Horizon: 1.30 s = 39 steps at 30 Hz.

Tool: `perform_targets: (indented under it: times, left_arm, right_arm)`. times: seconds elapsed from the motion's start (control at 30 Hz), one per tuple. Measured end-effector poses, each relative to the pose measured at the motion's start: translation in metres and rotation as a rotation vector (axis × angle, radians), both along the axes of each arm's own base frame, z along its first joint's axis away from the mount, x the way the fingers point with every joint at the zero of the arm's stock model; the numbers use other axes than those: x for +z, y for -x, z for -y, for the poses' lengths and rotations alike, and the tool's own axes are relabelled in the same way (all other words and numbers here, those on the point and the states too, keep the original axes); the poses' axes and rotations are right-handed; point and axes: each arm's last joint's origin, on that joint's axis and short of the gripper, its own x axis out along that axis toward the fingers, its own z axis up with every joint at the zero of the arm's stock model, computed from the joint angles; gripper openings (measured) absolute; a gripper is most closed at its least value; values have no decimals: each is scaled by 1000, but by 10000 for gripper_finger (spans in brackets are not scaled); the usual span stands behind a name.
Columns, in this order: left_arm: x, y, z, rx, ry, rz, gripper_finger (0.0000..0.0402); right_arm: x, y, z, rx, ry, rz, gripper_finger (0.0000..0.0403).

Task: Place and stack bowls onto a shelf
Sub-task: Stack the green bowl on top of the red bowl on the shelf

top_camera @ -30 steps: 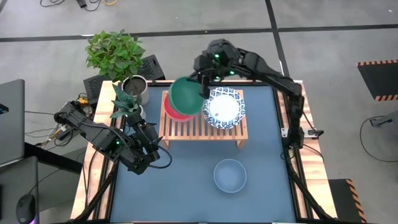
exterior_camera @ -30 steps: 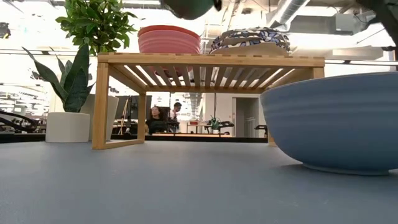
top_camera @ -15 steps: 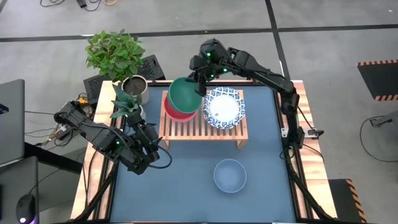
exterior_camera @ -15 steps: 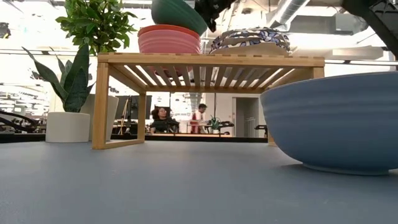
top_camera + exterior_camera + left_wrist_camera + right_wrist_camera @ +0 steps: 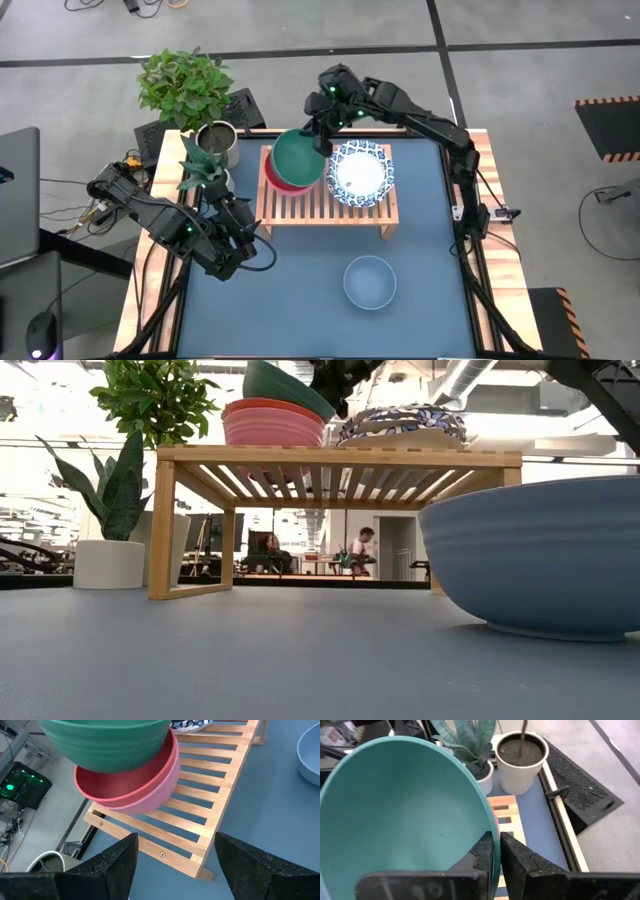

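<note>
My right gripper (image 5: 322, 142) is shut on a green bowl (image 5: 297, 157) over the left half of the light-wood shelf (image 5: 325, 203). The green bowl (image 5: 283, 382) is tilted, and its underside reaches into the pink-red bowl (image 5: 272, 425) that stands on the slats. A stack of white bowls with blue patterned rims (image 5: 360, 172) stands on the shelf's right half. A blue bowl (image 5: 370, 281) stands on the table near the front. My left gripper (image 5: 240, 247) is open and empty, at the shelf's near left corner. My right gripper pinches the green bowl's rim (image 5: 494, 838) on its far right side, one finger (image 5: 483, 851) inside the bowl and one finger (image 5: 516, 857) outside. The fingers come from above and from the far right, slanting down. The bowl hangs tilted, its low side in the pink-red bowl.
A leafy plant in a whitish pot (image 5: 217, 143) and a spiky plant in a white pot (image 5: 110, 563) stand just left of the shelf. The dark blue tabletop (image 5: 300, 300) lies bare in front of the shelf, left of the blue bowl.
My right gripper has gone down and a little toward the table's left with the green bowl. The bowl has come from well above the shelf down onto the pink-red bowl and now tilts there.
</note>
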Motion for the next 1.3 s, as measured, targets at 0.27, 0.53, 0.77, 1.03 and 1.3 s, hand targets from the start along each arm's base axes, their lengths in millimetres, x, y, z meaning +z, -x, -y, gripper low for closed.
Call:
perform_targets:
  times: [0.27,0.53,0.77,1.03,1.3]
  left_arm:
    - [0,0,0,0,0,0,251]
    - [0,0,0,0,2,2,251]
    - [0,0,0,0,2,1,251]
    - [0,0,0,0,2,1,251]
    - [0,0,1,-6,6,-3,251]
  right_arm:
    - [1,1,1,0,-11,1,113]
    - [6,-1,2,24,53,51,176]
    - [26,-1,-5,148,110,207,170]
    - [-11,-25,14,132,79,146,154]
    - [-34,-35,25,114,43,93,153]
